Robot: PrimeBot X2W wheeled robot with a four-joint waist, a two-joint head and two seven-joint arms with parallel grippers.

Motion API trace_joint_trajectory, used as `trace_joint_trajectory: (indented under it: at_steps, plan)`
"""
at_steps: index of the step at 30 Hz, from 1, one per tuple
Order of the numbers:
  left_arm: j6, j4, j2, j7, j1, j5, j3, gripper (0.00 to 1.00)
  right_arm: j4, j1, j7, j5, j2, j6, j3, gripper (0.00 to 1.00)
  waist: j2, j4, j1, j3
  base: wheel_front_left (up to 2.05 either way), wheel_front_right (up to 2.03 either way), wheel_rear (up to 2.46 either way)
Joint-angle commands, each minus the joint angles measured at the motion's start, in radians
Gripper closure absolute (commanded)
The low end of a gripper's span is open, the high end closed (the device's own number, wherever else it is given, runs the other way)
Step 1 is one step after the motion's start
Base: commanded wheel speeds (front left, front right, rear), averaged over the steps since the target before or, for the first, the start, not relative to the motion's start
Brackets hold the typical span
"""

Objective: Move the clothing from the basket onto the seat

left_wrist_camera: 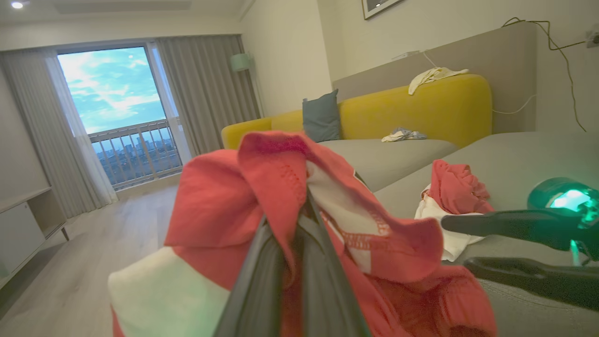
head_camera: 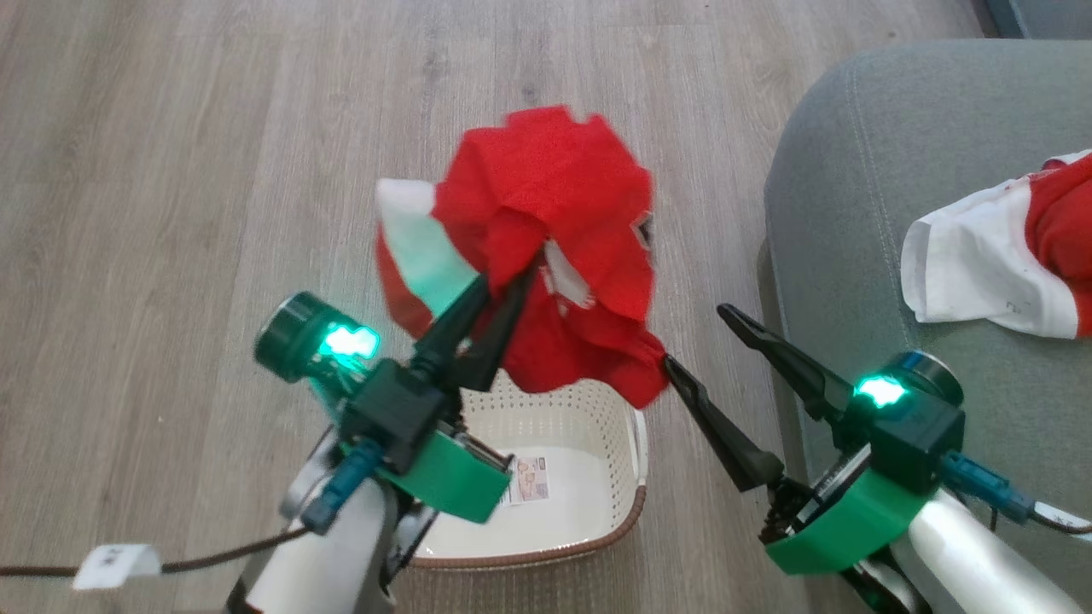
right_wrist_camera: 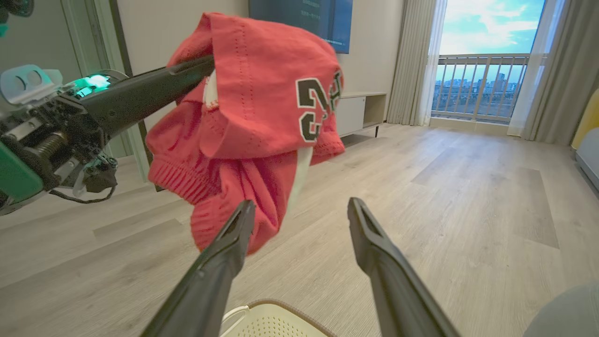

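Over the wood floor [head_camera: 171, 170], I am holding the left gripper [head_camera: 510, 273] raised, its jaws pressed together and pinching a fold of the red-and-white garment [head_camera: 554, 179]. The cloth is hanging bunched from the fingertips, lifted clear above the basket [head_camera: 589, 409]. The basket is sitting on the floor below, its sticker [head_camera: 531, 479] showing on the bare bottom. I am judging that nothing is left inside, though my left arm is hiding one corner. The right gripper [head_camera: 695, 337] is waiting just beside the garment's lower hem, jaws spread wide and gripping nothing, one fingertip seeming to touch the cloth. It is placed, I am guessing, to steady the load. Farther right, the seat [head_camera: 853, 170] is standing close beside the basket. The second garment [head_camera: 981, 264] is resting crumpled on it, well apart from the one in the air. I am reckoning the job about half done, with the carry across to the seat not yet made.
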Motion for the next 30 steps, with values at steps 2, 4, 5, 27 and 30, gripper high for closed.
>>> trace_joint_trajectory:
  at_steps: [2, 4, 5, 27, 30]
  plan:
    - [-0.013, -0.048, 0.030, -0.010, -0.071, 0.014, -0.019, 1.00, -0.040, -0.057, -0.002, -0.005, -0.034, 0.000, 0.027, 0.00, 0.0000, 0.004, -0.0001, 0.002, 0.00, 0.00, 0.00]
    - [-0.019, -0.049, 0.052, -0.010, -0.086, 0.026, -0.063, 1.00, -0.040, -0.076, -0.002, -0.009, -0.048, 0.000, 0.042, 0.00, 0.0000, 0.006, -0.0001, 0.003, 0.00, 0.00, 0.00]
    - [-0.021, -0.050, 0.062, -0.010, -0.092, 0.031, -0.086, 1.00, -0.038, -0.082, -0.002, -0.008, -0.052, 0.000, 0.047, 0.00, 0.0000, 0.006, -0.0001, 0.002, 0.00, 0.00, 0.00]
    - [-0.028, -0.002, 0.136, -0.010, -0.127, -0.027, -0.324, 1.00, -0.019, -0.107, -0.002, -0.051, -0.031, 0.000, 0.145, 0.00, 0.0000, 0.013, -0.0001, -0.041, 0.00, 0.00, 0.00]
    - [-0.028, 0.000, 0.130, -0.010, -0.125, -0.031, -0.319, 1.00, -0.021, -0.108, -0.002, -0.048, -0.027, 0.000, 0.144, 1.00, 0.0000, 0.014, -0.0001, -0.038, 0.00, 0.00, 0.00]
